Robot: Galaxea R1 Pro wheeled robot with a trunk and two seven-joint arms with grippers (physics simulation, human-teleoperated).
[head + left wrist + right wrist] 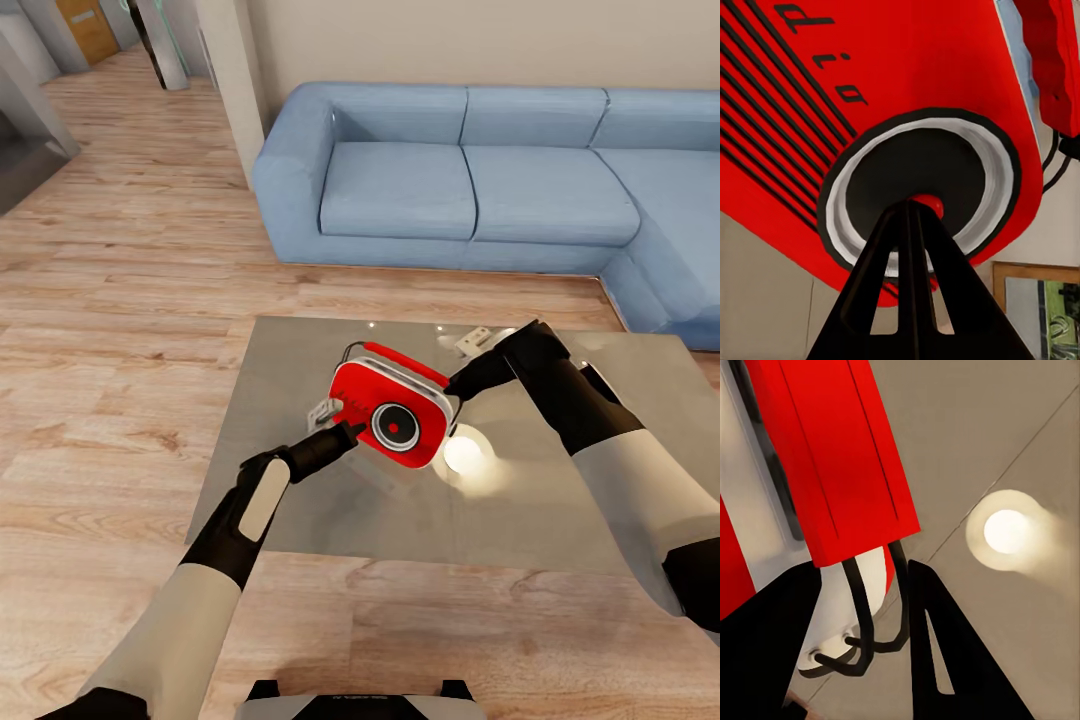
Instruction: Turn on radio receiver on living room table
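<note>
Radio point(392, 414) tilted up over the middle of the table point(300, 500), a bit toward the far edge, looks lifted clear of the top rather than standing on it. Held at the handle end by the right gripper point(452, 385), fingers point(945, 660) clamped either side of the thin wire. Left gripper point(345, 433) pinched shut, tip point(916, 214) poking right at the red centre light point(931, 204) of the dial point(919, 199).

Biggest worry, probably: thin handle, so pushing too hard could swing or twist the radio out of the grip. Off-centre poke might just skid across the dial.

Readable writing: only "dio" on the red face, rest cut off.
</note>
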